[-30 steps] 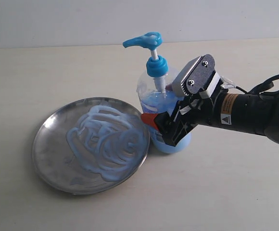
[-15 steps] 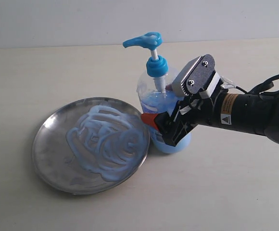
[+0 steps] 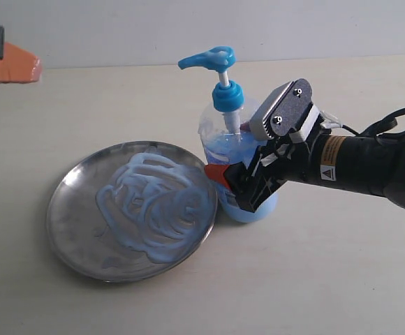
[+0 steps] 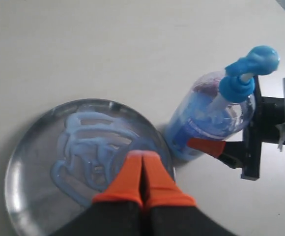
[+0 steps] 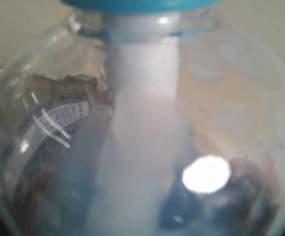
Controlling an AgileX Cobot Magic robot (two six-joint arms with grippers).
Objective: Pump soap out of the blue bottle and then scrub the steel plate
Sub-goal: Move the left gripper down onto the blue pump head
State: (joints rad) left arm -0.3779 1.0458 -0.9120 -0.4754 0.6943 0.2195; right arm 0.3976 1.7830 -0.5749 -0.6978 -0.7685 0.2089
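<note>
The blue bottle (image 3: 225,143) stands upright just right of the steel plate (image 3: 61,209), its blue pump head (image 3: 209,58) raised and pointing left. Pale blue soap (image 3: 153,202) lies in swirled smears across the plate. My right gripper (image 3: 234,185) reaches in from the right and is shut on the bottle's lower body, one orange fingertip (image 4: 206,146) pressed against its side. The bottle (image 5: 142,123) fills the right wrist view. My left gripper (image 3: 17,70) hangs at the far upper left, shut and holding nothing. In the left wrist view its orange fingertips (image 4: 143,160) hover over the plate (image 4: 19,167) and soap (image 4: 83,147), beside the bottle (image 4: 211,118).
The plate and bottle rest on a pale beige table (image 3: 328,279) with a light wall (image 3: 328,28) behind it. The right arm's black body and cable (image 3: 391,118) stretch off the right edge.
My left gripper's orange tip has come into the exterior view at the upper left. The right gripper, bottle and plate have not moved.
</note>
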